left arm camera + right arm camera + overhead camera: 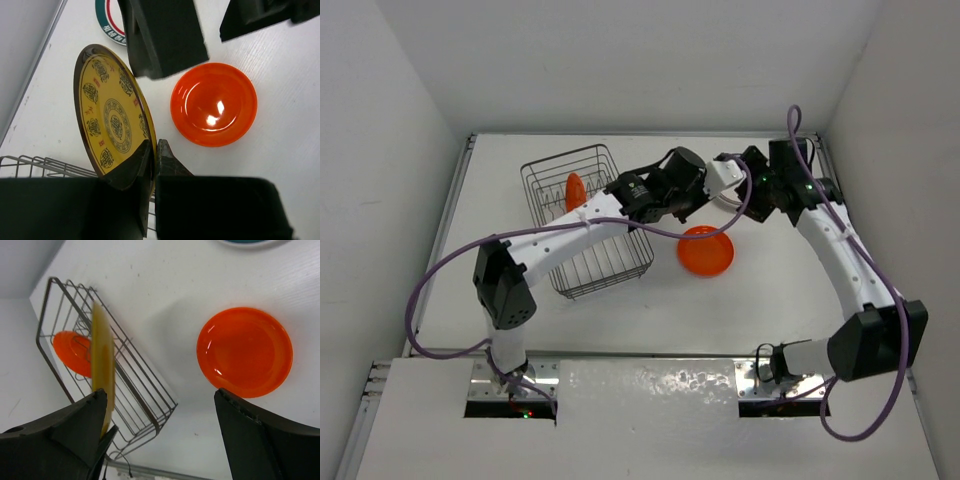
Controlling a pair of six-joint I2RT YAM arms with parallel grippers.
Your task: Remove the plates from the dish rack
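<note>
My left gripper point(154, 145) is shut on the rim of a yellow patterned plate with a dark edge point(112, 112) and holds it on edge above the table, just right of the dish rack point(585, 220). My right gripper point(161, 395) is open and empty; the yellow plate point(102, 360) stands edge-on by its left finger. One orange plate point(706, 250) lies flat on the table and also shows in both wrist views point(214, 104) point(245, 352). Another orange plate point(576, 190) stands in the rack point(72, 352). A teal-and-red rimmed plate point(111, 27) lies on the table.
The two grippers point(692, 195) point(748, 188) are close together at the table's far middle. The right gripper's fingers point(165, 35) hang just above the yellow plate in the left wrist view. White walls enclose the table on three sides.
</note>
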